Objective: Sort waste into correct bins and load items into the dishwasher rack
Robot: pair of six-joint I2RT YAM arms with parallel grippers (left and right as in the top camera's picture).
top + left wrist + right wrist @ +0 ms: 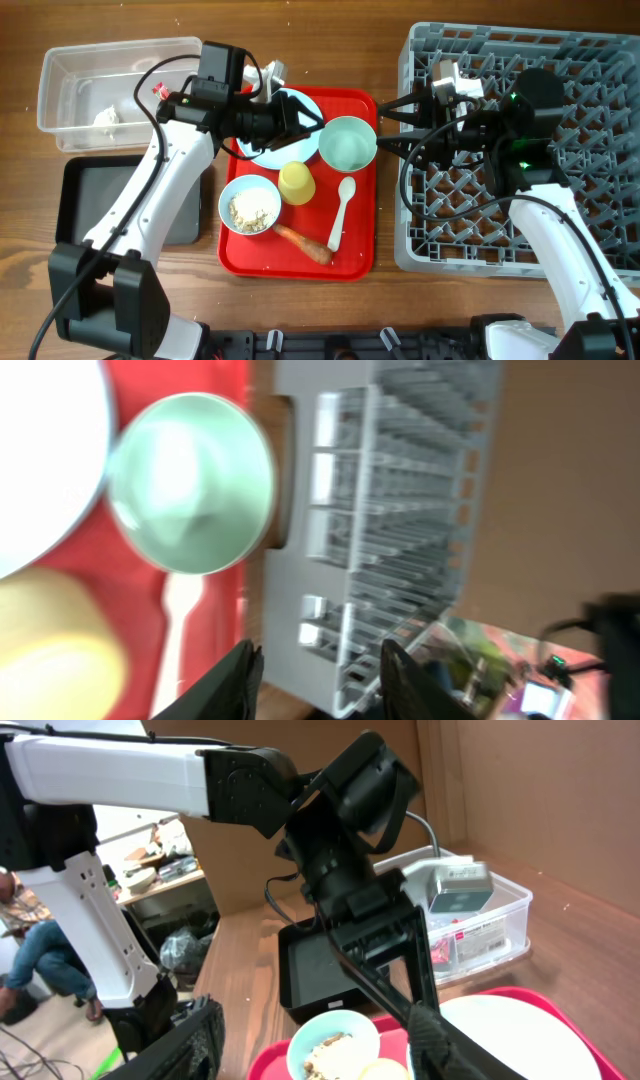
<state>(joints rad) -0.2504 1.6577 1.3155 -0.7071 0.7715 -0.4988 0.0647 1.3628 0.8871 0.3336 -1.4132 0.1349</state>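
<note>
Mint-green bowl (348, 143) on red tray (362, 232), rack (600, 70) beside

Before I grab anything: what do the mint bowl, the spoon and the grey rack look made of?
Mint-green bowl: probably plastic or melamine; smooth, with a soft sheen. Spoon: white plastic by its look; thin and opaque. Rack: moulded grey plastic; matte, an open lattice with pegs.
</note>
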